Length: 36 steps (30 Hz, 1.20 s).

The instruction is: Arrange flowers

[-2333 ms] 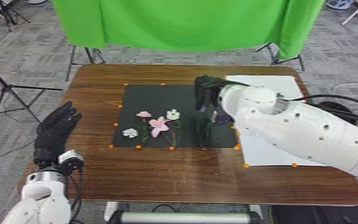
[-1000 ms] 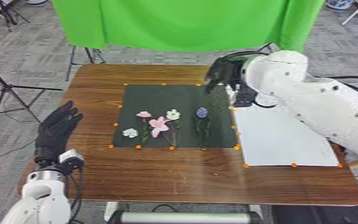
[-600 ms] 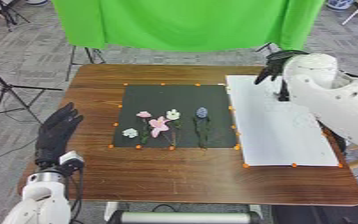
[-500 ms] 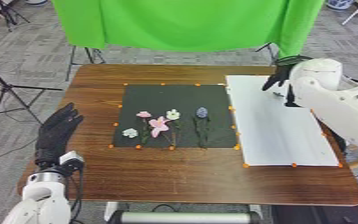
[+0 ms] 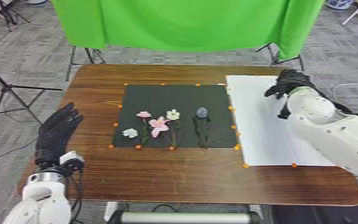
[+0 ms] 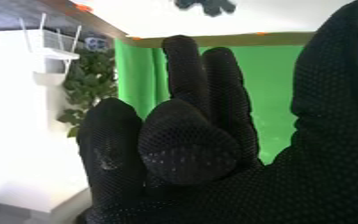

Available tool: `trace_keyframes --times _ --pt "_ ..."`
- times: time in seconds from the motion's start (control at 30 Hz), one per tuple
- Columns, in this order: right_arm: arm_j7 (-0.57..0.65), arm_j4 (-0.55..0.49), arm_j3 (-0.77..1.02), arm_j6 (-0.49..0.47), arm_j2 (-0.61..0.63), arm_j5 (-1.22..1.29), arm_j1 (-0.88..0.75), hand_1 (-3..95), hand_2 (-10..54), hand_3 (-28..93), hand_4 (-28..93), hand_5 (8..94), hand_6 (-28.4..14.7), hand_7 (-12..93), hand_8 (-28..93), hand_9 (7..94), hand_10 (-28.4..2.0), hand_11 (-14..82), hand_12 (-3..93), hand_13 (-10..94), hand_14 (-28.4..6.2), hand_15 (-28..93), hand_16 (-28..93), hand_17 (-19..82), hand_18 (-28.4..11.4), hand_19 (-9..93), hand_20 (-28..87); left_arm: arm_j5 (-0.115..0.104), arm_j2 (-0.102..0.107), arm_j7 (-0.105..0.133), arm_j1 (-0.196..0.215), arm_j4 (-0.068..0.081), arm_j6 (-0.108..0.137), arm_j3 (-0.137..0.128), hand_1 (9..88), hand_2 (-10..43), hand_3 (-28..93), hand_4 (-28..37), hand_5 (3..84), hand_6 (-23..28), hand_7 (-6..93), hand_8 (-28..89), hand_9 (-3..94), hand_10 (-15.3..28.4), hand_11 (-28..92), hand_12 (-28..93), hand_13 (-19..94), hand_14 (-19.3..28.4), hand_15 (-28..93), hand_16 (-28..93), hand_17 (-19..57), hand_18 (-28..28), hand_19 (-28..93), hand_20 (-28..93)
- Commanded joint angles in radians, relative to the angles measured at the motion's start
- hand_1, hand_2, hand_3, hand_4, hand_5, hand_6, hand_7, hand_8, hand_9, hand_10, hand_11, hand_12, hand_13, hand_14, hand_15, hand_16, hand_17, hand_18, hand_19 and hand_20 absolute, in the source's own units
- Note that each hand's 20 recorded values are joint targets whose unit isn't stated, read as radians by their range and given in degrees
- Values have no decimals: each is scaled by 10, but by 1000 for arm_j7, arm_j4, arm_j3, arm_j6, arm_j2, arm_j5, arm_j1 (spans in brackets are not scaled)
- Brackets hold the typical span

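I hold my right hand (image 5: 292, 82) loosely open, empty, by the white sheet (image 5: 280, 145), likely to fetch the dark piece (image 6: 211, 5); the flowers (image 5: 159, 125) lie spaced on the black mat (image 5: 175, 96), apparently for display.

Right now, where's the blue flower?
In the head view, the blue flower lies at right on the black sheet, between the upper white flower and white sheet.

A hand could pass over the black mat (image 5: 174, 97) toward twelve o'clock; flowers (image 5: 159, 126) obstruct it from three through six to nine. The right hand (image 5: 291, 83) blocks the white sheet's (image 5: 273, 142) one-o'clock end.
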Motion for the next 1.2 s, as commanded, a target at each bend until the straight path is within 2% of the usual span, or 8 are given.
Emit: trace_keyframes --times 0.03,0.17,0.3,0.4,0.57,0.77,1.0,1.2 --pt "18 8 29 -73 -13 -40 -74 383 -95 695 -189 571 18 173 -114 706 -130 125 131 934 -16 657 252 683 -158 932 587 3 -5 -9 1 -2 -5 4 418 -95 676 -156 469 -33 198 -110 402 103 183 97 364 134 213 -13 108 94 33 209" --pt "17 13 12 -28 -10 -54 -89 417 -95 694 -194 590 22 182 -118 723 -123 128 130 934 -15 655 253 683 -155 932 581 0 -4 -11 7 -4 -11 -1 417 -95 678 -155 469 -32 199 -110 402 103 183 97 364 134 213 -13 107 94 32 208" --pt "-2 15 -13 79 -2 -68 -89 549 -95 626 -218 724 12 183 4 851 -97 91 166 937 3 702 182 728 -137 932 525 2 -3 -12 0 -1 -8 4 417 -95 677 -155 468 -31 196 -109 403 103 183 98 364 135 214 -12 107 94 33 209" --pt "-11 -12 -9 113 13 -61 -93 590 -94 619 -222 778 12 183 22 908 -93 80 192 937 8 720 163 745 -129 932 506 1 -2 -14 2 -1 -11 1 417 -95 679 -155 468 -30 196 -108 403 103 183 97 364 135 215 -13 107 94 33 208" --pt "-36 -62 2 164 36 -42 -87 605 -94 621 -217 796 2 179 22 923 -94 77 190 937 9 725 160 753 -125 932 498 1 -2 -14 5 -3 -11 -1 417 -95 679 -156 469 -28 194 -108 402 103 182 97 364 135 216 -13 107 94 33 208" --pt "-71 -193 101 225 81 4 -105 605 -95 626 -211 802 1 181 21 922 -97 71 189 937 12 726 159 753 -123 932 500 0 -1 -10 1 0 -14 -4 418 -95 679 -156 468 -23 191 -106 402 103 183 97 364 134 215 -14 108 94 33 208" --pt "-161 -408 322 248 118 318 -260 601 -95 631 -207 804 4 187 24 923 -98 71 190 937 17 729 162 752 -120 932 518 1 -4 -7 4 -1 -13 -1 417 -95 679 -156 467 -21 189 -105 402 103 183 97 364 135 214 -13 108 94 32 207" --pt "-184 -519 501 287 43 687 -418 601 -95 631 -206 803 3 187 25 923 -98 71 192 937 19 732 164 751 -119 932 531 1 -6 -6 6 -4 -9 -1 418 -95 679 -156 466 -20 188 -104 401 103 184 96 364 135 215 -14 108 93 32 207"
